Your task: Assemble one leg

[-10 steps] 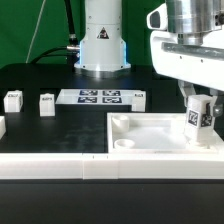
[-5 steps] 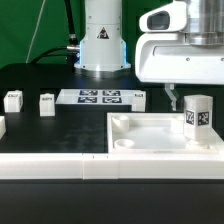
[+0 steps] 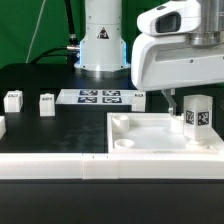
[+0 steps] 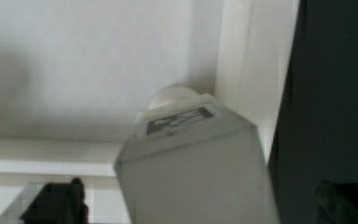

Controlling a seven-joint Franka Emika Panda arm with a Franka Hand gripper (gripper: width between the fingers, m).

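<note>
From off to the side, the leg [image 3: 198, 114] stands upright in the near corner of the white tray-like tabletop [image 3: 150, 133], on the exterior view's right. Its marker tag faces the camera. The arm's bulky white hand hangs above it and hides most of the gripper [image 4: 197, 204]; only one thin finger [image 3: 172, 100] shows below the hand, apart from the post on the exterior view's left.

The wrist view shows what that angle hides. It looks straight down the leg, whose foot sits in the tabletop's inner corner where two raised rims meet. The two dark fingertips [image 4: 55, 201] sit on either side of the post with clear gaps, so the gripper is released and grasps nothing.

The table [image 3: 55, 125] is black. At the back stands the robot's white base [image 3: 102, 40], with a green backdrop [image 3: 25, 25] behind it. The marker board [image 3: 100, 97] lies flat in front of the base. Spare legs stand apart on the table: two [image 3: 13, 99] [image 3: 46, 103] on the exterior view's left and one [image 3: 137, 96] just beside the board. A white ledge [image 3: 50, 165] runs along the front.

Inside the tabletop, apart from the leg, a round socket [image 3: 125, 143] shows in the near corner on the exterior view's left.
</note>
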